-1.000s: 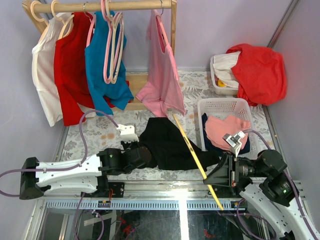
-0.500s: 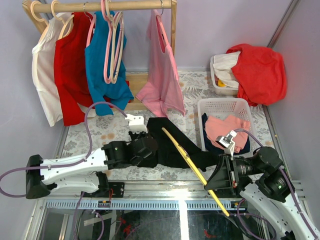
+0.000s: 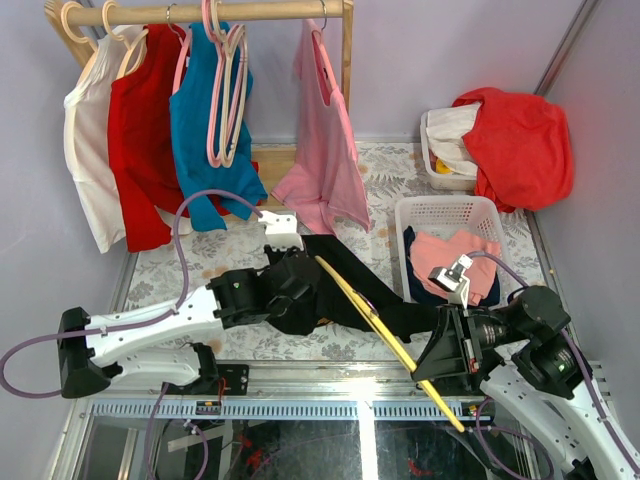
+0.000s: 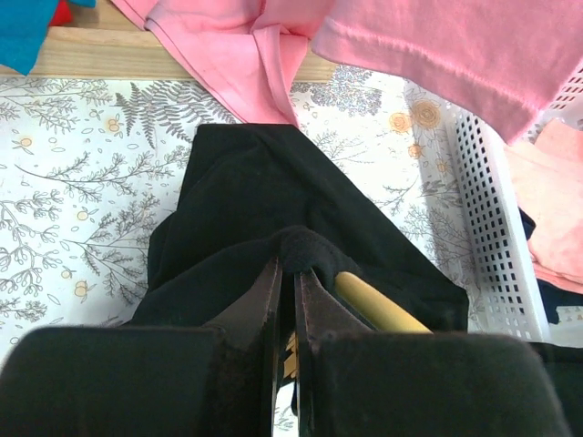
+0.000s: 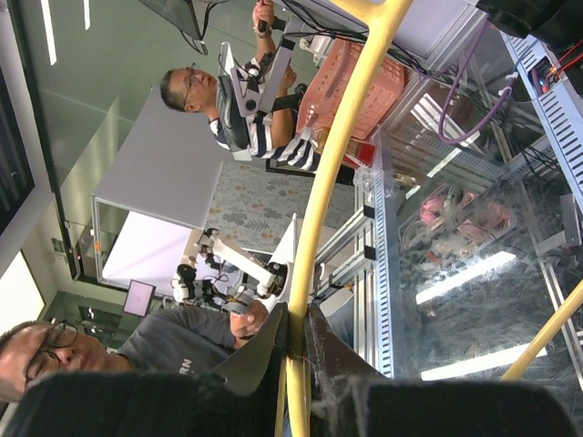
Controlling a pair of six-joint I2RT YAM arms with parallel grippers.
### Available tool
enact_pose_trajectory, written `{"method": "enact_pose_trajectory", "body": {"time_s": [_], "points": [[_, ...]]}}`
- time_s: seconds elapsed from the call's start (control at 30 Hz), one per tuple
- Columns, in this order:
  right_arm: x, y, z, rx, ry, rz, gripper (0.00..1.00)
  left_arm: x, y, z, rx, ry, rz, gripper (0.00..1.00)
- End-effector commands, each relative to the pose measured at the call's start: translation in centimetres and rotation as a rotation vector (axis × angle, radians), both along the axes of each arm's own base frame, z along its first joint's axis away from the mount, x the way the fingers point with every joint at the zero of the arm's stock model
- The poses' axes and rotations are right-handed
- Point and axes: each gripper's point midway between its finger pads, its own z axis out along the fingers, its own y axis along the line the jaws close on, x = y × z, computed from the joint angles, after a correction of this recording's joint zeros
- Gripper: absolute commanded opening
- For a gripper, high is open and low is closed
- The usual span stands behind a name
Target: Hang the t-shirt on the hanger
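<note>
Now, likely threading: left claw [image 4: 290, 269] pinches the t-shirt [image 4: 264, 182], right claw [image 5: 296, 320] clamps the hanger [image 5: 351, 118]; next, its tip beside the left claw should slip inside the cloth.

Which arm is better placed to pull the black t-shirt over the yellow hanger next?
Left. The left claw is shut on a fold of the t-shirt beside the hanger, so it can probably draw cloth over it. The right claw is gripping the hanger.

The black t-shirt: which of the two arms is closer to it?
Left. The left fingers pinch a fold of the t-shirt; the right fingers clamp the hanger short of its right end.
</note>
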Motion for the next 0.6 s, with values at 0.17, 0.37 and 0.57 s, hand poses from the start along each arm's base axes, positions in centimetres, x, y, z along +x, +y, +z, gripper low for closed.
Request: {"method": "enact_pose_trajectory", "body": {"time_s": [0.17, 0.37, 0.57], "points": [[-3.2, -1.9, 2.2, -0.053, 0.146, 0.149, 0.00, 2.2, -0.1, 2.0, -0.056, -0.053, 0.010, 0.00], [-2.6, -1.5, 1.3, -0.055, 0.166, 0.143, 0.00, 2.5, -0.1, 2.9, -0.053, -0.073, 0.003, 0.00], [-1.7, -0.8, 0.7, -0.054, 0.171, 0.136, 0.00, 2.6, -0.4, 3.3, -0.058, -0.079, -0.007, 0.00]]}}
